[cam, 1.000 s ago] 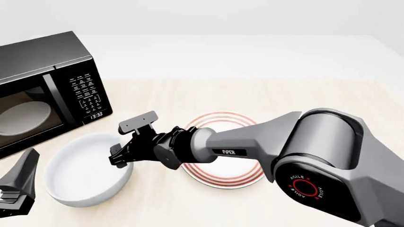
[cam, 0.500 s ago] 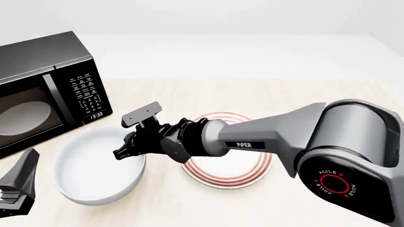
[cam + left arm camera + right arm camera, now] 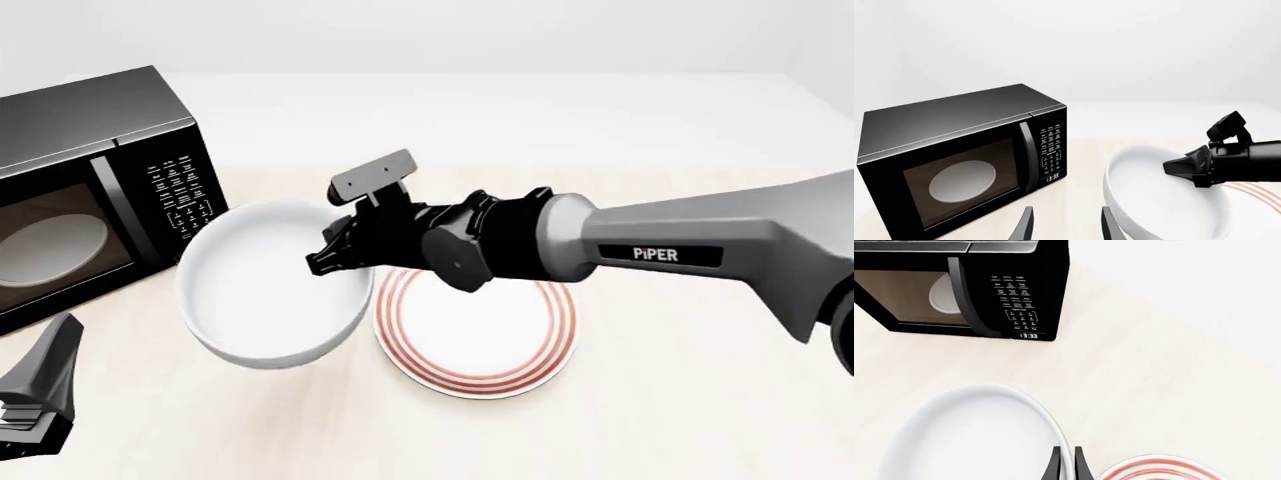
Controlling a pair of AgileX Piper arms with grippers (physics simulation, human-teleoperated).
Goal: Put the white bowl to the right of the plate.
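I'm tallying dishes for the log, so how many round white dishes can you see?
3: a glossy deep white bowl gripped at its rim by the right hand; a flat red-ringed plate on the table; a pale oval dish inside the black microwave. Others may be hidden.

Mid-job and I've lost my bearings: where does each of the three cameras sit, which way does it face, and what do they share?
Front view: fixed above and behind the arms, facing forward and down at the table; shows the right tool clamped on the white bowl rim, the plate and the left tool.
Left wrist view: behind the left tool, facing the microwave; its two open fingers show.
Right wrist view: behind the right tool, looking down the fingers pinching the bowl rim.
Shared: all three show bowl, plate and microwave.
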